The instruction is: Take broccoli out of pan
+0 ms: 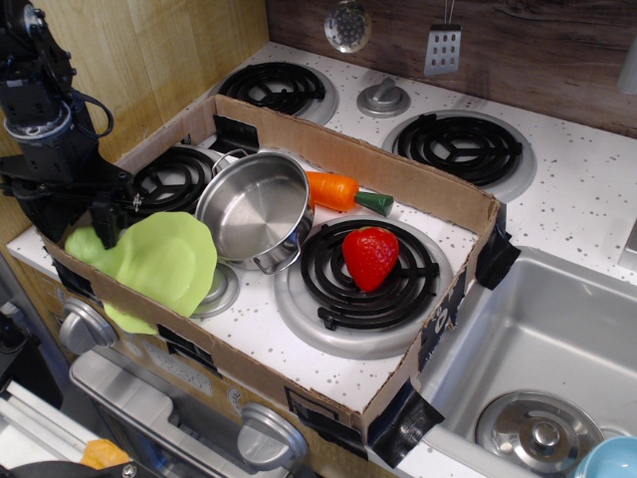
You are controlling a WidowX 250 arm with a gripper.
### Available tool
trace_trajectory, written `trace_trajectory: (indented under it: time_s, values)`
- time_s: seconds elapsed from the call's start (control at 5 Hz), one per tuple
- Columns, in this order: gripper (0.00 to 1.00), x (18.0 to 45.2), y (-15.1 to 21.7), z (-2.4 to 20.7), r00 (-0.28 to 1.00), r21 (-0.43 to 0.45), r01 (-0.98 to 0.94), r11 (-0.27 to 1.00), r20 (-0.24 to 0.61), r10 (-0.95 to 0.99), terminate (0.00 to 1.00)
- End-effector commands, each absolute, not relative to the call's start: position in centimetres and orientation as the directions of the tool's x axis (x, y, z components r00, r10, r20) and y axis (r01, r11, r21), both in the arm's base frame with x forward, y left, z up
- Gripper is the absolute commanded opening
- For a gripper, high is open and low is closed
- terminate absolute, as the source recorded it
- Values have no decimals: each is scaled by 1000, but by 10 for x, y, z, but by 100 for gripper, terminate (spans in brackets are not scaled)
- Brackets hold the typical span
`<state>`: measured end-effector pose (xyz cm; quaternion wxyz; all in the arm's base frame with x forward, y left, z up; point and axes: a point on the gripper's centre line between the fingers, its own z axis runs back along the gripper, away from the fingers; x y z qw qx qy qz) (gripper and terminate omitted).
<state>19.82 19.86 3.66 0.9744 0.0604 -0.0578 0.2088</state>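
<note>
Gripper (82, 231) is clamped on the broccoli (84, 245), low at the tabletop's left edge, just beside the lime-green plate (164, 261). The pan (257, 208) stands empty near the centre, clear of the load. Risk: released here, the rounded broccoli may roll against the plate rim or lodge against the cardboard wall (119, 299).

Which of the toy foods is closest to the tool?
The broccoli, the pale green lump at the tool by the box's left corner. The carrot and strawberry lie far off, beyond the pan.
</note>
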Motion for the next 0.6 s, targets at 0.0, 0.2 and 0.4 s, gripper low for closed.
trace_trajectory:
  time_s: [0.0,0.2,0.4]
  values:
    - [100,206,208,56,912,142,-390,910,196,360,0]
    - [100,219,208,76,920,179,-376,909,185,344,0]
    - [100,239,207,91,922,175,-369,913,193,335,0]
